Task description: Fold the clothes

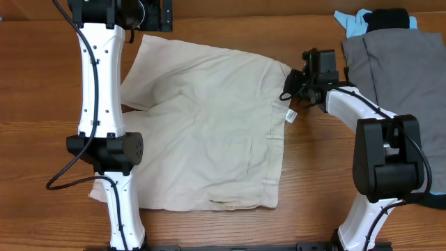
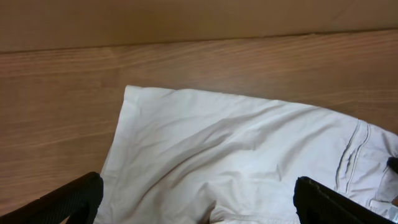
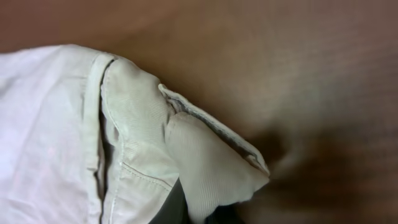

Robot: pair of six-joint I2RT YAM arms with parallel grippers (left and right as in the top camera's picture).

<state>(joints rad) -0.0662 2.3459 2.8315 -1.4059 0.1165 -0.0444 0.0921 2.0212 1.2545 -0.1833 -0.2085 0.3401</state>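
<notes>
The beige shorts [image 1: 209, 132] lie spread on the wooden table, waistband to the right, with a small white label tag [image 1: 291, 116] at the upper right corner. My right gripper [image 1: 295, 82] is shut on that waistband corner; the right wrist view shows the bunched waistband fabric [image 3: 205, 162] pinched between the fingers. My left gripper [image 1: 132, 21] hovers open over the far left leg of the shorts; the left wrist view shows both black fingers spread wide [image 2: 199, 202] above the pale cloth [image 2: 249, 149], holding nothing.
A grey garment [image 1: 397, 84] lies at the right edge, with light-blue [image 1: 350, 21] and black [image 1: 387, 17] pieces behind it. The left arm's white link [image 1: 101, 84] stretches over the shorts' left side. Bare wood [image 1: 313, 181] lies between the shorts and the right arm's base.
</notes>
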